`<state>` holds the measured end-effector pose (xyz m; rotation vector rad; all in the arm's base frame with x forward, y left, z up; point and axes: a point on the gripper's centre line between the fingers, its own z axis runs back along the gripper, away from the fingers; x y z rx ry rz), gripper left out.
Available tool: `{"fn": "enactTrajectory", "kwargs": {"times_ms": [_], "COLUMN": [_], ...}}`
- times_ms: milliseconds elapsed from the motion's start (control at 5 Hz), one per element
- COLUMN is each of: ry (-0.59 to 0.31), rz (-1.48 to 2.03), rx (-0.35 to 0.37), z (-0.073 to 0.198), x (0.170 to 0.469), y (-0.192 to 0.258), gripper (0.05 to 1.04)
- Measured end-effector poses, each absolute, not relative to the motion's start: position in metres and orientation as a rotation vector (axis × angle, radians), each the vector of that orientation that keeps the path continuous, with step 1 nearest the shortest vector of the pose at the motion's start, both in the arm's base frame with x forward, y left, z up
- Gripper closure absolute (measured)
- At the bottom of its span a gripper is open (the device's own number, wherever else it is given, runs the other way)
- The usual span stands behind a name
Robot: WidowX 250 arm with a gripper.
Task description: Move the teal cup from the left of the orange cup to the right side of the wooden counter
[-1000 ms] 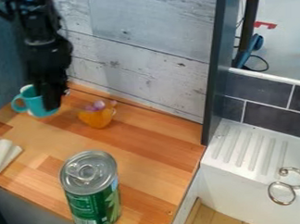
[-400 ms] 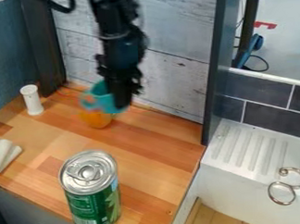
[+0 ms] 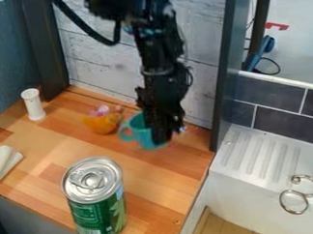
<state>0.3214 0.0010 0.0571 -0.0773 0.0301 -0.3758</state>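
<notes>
The gripper (image 3: 165,134) hangs over the back right part of the wooden counter, shut on a teal mug (image 3: 141,132). The mug's handle points left, and part of its right side is hidden behind the gripper. Just left of the mug sits a small orange cup (image 3: 101,123) with something purple at its top. A large green can (image 3: 96,201) with a silver lid stands upright at the counter's front.
A white cylinder (image 3: 33,104) stands at the back left of the counter (image 3: 132,173). Folded white cloth (image 3: 4,162) lies at the left edge. A dark post (image 3: 222,73) and a white sink (image 3: 257,159) border the right side.
The gripper has moved right with the teal mug, from the back left corner past the orange cup. The white cylinder behind its former place has come into sight.
</notes>
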Motion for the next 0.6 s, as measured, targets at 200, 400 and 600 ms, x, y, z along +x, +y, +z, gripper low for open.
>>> {"fn": "enactTrajectory", "kwargs": {"times_ms": [200,400,600], "ry": [0.042,0.086,0.07], "rz": [-0.401,-0.433,-0.45], "rx": [-0.065,-0.086,-0.079], "z": [0.044,0.031,0.03], "x": [0.331,0.335,0.338], "y": [0.003,0.0,-0.011], "gripper": [0.981,0.981,0.981]}}
